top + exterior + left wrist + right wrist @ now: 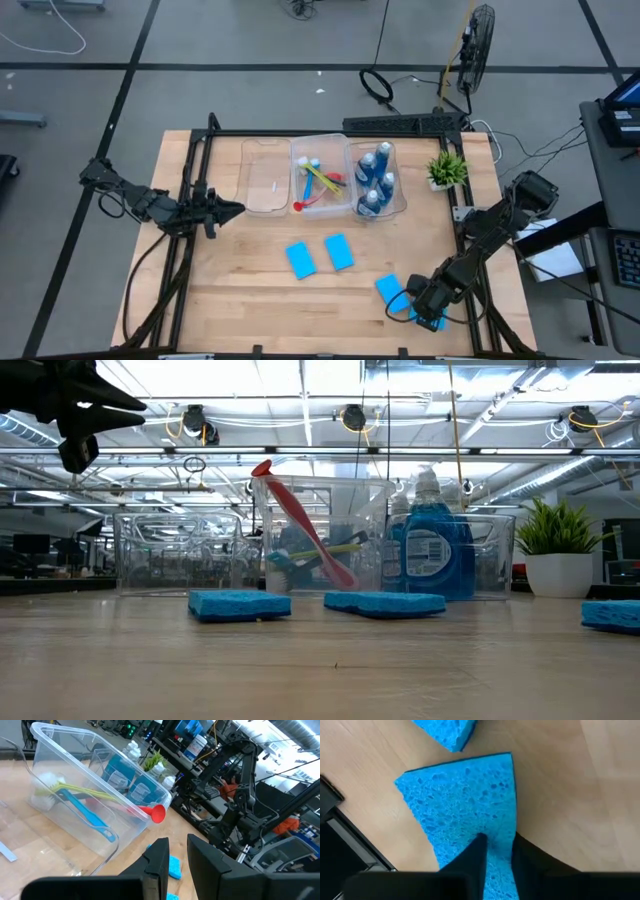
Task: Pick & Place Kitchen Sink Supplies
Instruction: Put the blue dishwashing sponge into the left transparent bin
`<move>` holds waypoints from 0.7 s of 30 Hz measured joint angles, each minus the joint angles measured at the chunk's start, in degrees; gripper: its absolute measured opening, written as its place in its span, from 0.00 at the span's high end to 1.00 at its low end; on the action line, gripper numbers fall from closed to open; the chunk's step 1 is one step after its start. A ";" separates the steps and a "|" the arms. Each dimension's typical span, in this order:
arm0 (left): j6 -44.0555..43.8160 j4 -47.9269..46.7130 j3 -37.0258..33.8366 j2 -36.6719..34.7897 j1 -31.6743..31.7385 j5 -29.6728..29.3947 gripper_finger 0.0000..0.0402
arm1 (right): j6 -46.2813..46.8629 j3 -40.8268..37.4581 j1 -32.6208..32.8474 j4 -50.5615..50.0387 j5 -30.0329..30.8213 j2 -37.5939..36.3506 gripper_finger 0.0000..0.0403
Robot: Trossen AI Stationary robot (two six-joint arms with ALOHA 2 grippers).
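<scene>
The right gripper point(431, 320) is down at the near right corner of the wooden bench point(250, 300), its jaws pinched narrow on a blue sponge point(470, 805) that lies flat on the wood. In the right wrist view the two dark fingers point(475, 860) stand a little apart at the sponge's right side, and the corner of another sponge point(445, 731) lies just beyond it, apart by a thin strip of bench. From above, that neighbour point(389, 289) sits just left and far of the gripper.

Two more blue sponges lie near the middle of the bench, side by side but not touching: the left one point(300, 259) and the right one point(339, 252).

Along the far side stand three clear bins in a row. The left bin point(265, 178) holds nothing that can be seen. The middle bin point(320, 150) holds the long-handled brushes: a red brush point(318, 200) with its round end sticking out over the near rim, a yellow-green brush point(85, 791) and a blue brush point(85, 812). The right bin point(398, 200) holds the blue bottles point(375, 180). A small potted plant point(446, 168) stands right of the bins.

The left gripper point(232, 210) hangs above the bench's left side, just left of the empty bin, jaws only narrowly apart and holding nothing.
</scene>
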 joint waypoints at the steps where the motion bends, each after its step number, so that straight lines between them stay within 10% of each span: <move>1: 0.01 0.00 -0.01 0.00 0.01 -0.01 0.82 | 0.05 0.00 0.00 -0.03 0.00 0.00 0.86; 21: 0.46 -0.12 -0.01 0.00 0.02 0.08 0.82 | 5.23 -0.42 0.00 -9.57 -4.26 -8.64 1.00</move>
